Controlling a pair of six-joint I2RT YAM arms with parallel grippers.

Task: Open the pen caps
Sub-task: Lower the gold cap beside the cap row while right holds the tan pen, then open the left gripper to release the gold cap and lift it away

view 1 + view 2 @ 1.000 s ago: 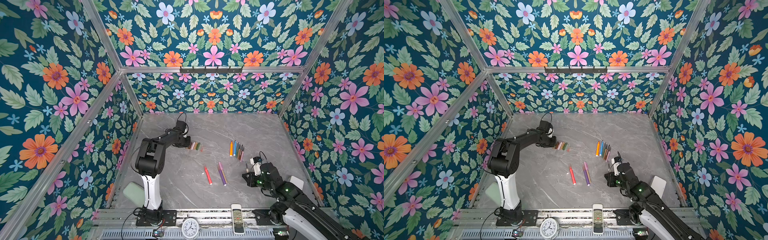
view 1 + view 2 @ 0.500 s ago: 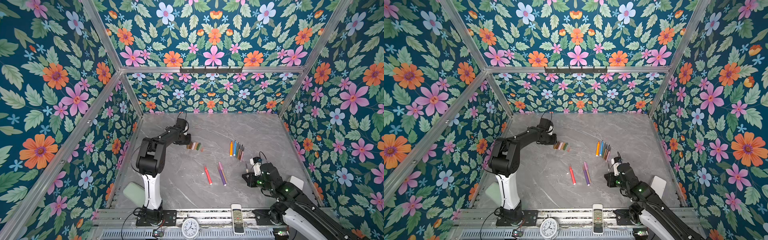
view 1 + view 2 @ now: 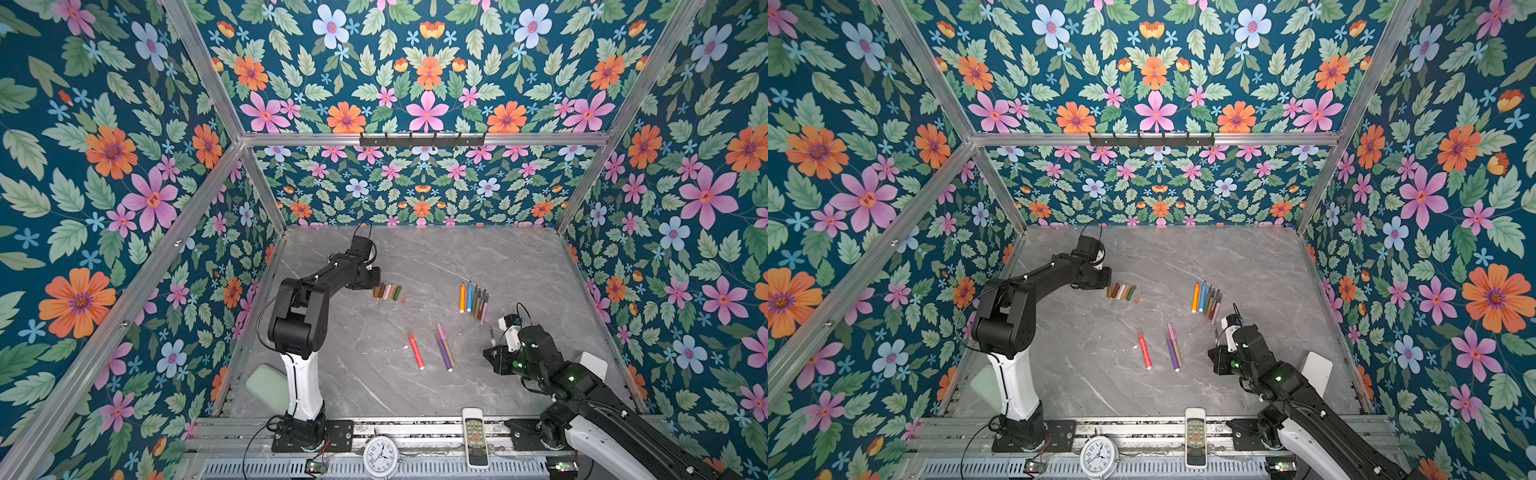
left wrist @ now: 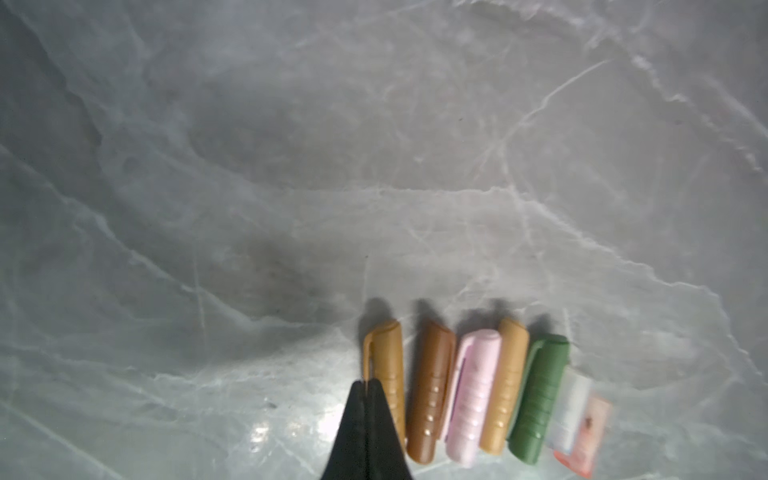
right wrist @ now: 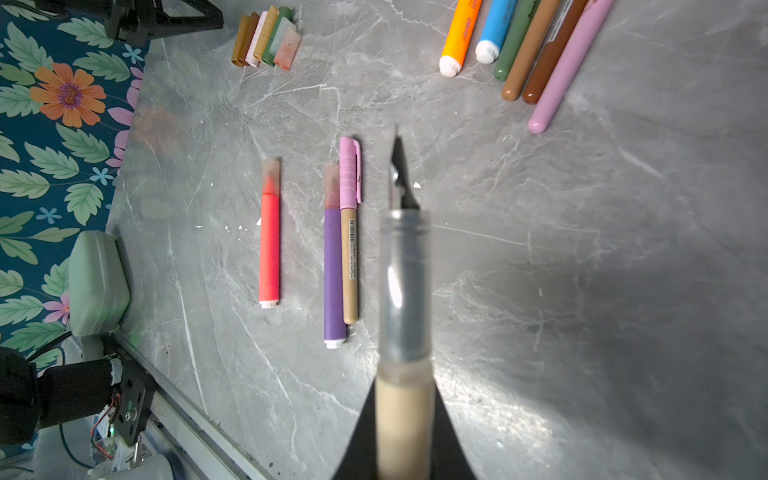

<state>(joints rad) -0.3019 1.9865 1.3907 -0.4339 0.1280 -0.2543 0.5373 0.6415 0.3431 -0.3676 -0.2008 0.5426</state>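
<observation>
Nearly done, with a bare nib in the air

Pulled caps (image 4: 473, 395) lie side by side in a row far on the left of the table (image 3: 436, 257). Their bare pens (image 5: 523, 54) are lined up well apart, on the right. The left pincer (image 4: 368, 384) is closed, its tips right at the clip of the end tan cap (image 4: 388, 365). Whether it nips that clip or only touches it, I cannot tell. The right pincer (image 5: 404, 411) is clamped on a beige pen (image 5: 405, 291), already uncapped, with its black nib pointing out above the table.

Three pens wear caps: a red pen (image 5: 270, 249) lying alone, and a purple pen (image 5: 334, 270) touching a tan pen (image 5: 350, 266) that carries a pink cap (image 5: 349, 174).

The risks, as I judge them:
- **Cap row:** if the left arm draws away with the clip caught, or with its tips pressed to the tan cap, the row could be dragged or rolled apart.
- **Exposed nib:** a steep or hasty set-down would jab the held pen's nib into the table, bending it or leaving ink.
- **Touching pair:** closing on one pen may roll or pinch its neighbour. Their caps lie side by side, so one grip might take both.
</observation>
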